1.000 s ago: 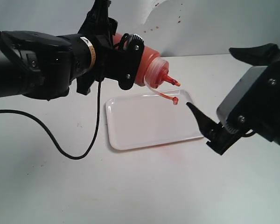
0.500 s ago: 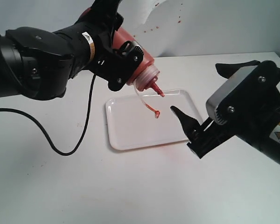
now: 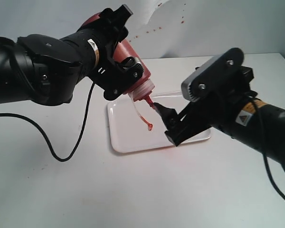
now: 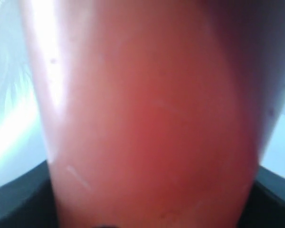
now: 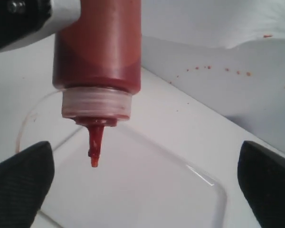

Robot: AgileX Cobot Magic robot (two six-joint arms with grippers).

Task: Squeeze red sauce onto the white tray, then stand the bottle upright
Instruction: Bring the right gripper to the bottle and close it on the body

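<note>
Exterior: left gripper (image 3: 126, 54) clamped on the translucent orange-red plastic squeeze bottle (image 3: 135, 78), which tilts nozzle-down above the flat white rectangular tray (image 3: 126, 140). Right gripper (image 3: 167, 124) is high over the tray's right half, just beside the nozzle. White surface (image 3: 133, 190) lies open beyond the tray's near edge.

Left wrist: bottle wall fills the frame.

Right wrist: fingers (image 5: 20, 183) wide apart, with the nozzle hanging between them, clear of both.

Glossy, translucent red-orange plastic for the bottle (image 3: 128, 51), paler and whitish at its collar. Smooth white plastic, faintly shiny, for the white tray (image 3: 128, 137). Matt white across the tabletop (image 3: 133, 190).
</note>
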